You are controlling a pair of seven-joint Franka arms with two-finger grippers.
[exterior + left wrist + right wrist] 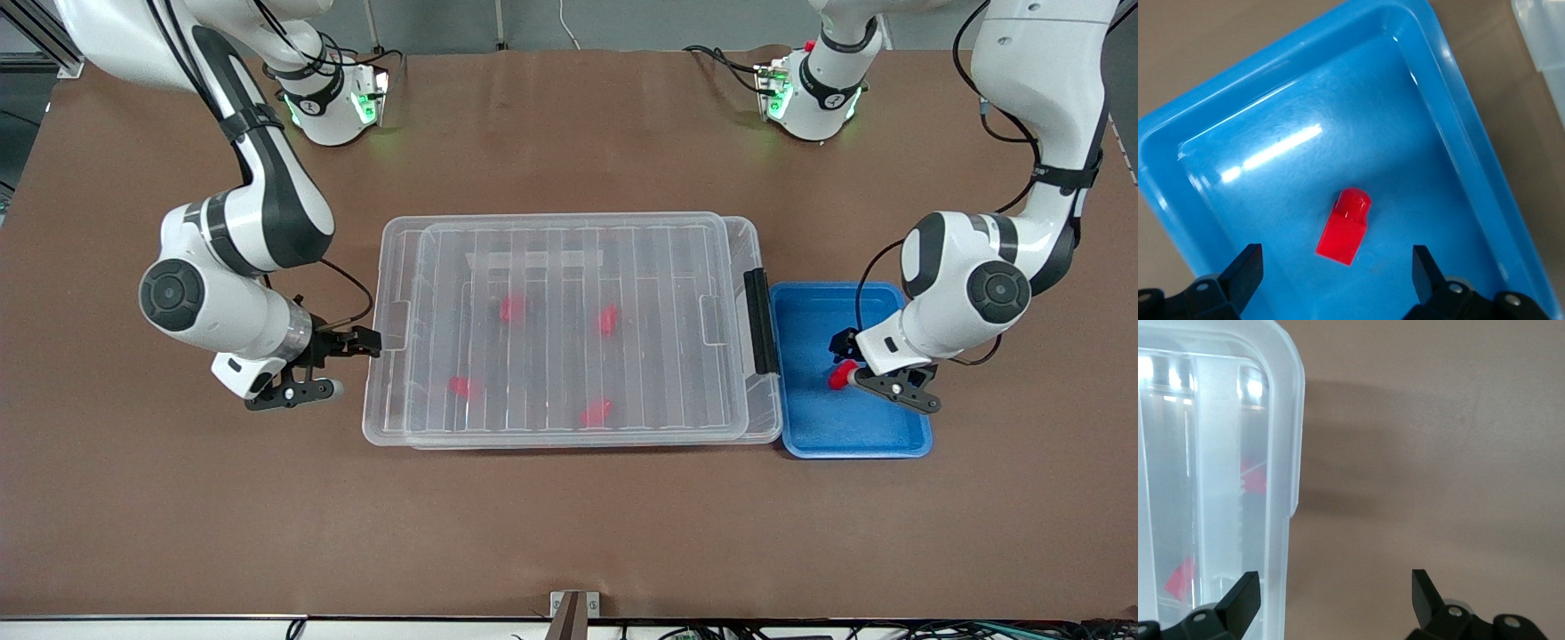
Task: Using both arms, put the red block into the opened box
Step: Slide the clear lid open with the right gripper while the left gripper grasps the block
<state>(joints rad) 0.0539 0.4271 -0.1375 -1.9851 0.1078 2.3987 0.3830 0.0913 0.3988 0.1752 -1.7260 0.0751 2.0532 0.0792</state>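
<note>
Red block (1346, 227) lies loose on the floor of the blue tray (1458, 153), which sits at the latch end of the box (396, 267), toward the left arm's end of the tabletop. Left gripper (1338, 270) hangs directly over the block, jaws released and straddling it, not touching. The block's long axis runs obliquely to the jaw gap. Box lid (578, 258) remains on. Right gripper (324, 364) sits beside the box's unlatched end, jaws released, holding nothing.
</note>
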